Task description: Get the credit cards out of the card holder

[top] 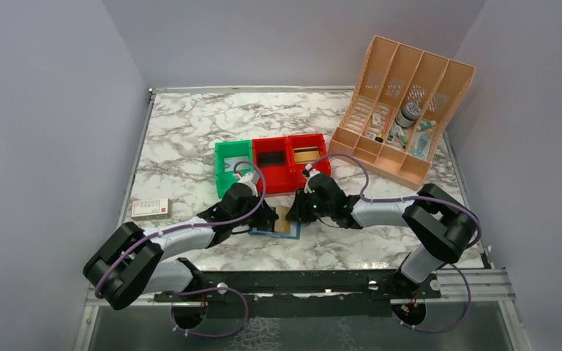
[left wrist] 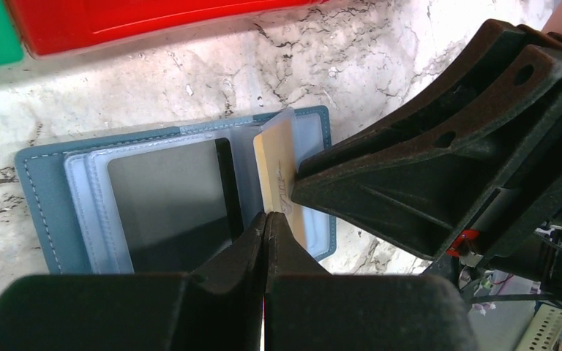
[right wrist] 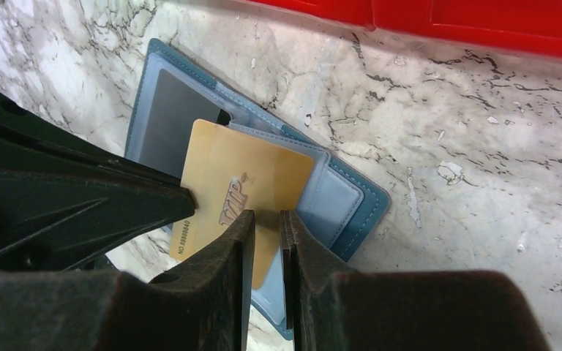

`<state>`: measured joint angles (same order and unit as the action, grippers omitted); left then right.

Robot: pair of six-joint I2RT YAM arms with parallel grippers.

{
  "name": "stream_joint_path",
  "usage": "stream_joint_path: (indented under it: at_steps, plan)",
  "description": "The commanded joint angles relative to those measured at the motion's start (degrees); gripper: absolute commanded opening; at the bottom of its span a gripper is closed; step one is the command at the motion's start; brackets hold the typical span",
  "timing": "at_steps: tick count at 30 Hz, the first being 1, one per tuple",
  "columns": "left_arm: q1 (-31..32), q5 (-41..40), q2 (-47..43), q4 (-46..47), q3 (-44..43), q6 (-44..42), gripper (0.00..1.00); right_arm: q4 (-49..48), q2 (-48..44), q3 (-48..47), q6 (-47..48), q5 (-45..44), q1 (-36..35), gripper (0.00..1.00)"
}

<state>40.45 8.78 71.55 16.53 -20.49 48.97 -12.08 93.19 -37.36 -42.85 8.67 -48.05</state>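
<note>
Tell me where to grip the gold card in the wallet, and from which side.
Grip the gold card by its free printed end, which lies over the middle of the open wallet. Come from that near side, pincer fingers flat above and below, then pull straight along the slot. The other end looks tucked in.
</note>
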Motion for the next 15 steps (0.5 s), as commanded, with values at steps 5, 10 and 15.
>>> stream_joint_path:
  at_steps: [5,10,15]
  plan:
    - [0.07,-2.86,-3.85,-5.32,-0.50,-1.61,0.00,5.25,-0.94,1.22,1.49,-5.99,-0.02,0.21]
    - [-0.12,-3.92,-6.61,-7.07,0.16,-2.39,0.00,5.06,-1.17,1.01,2.09,-5.14,-0.02,0.21]
    - [-0.10,-2.35,-5.19,-6.11,-0.20,-2.72,0.00,4.37,-2.12,0.50,2.81,-2.74,-0.02,0.21]
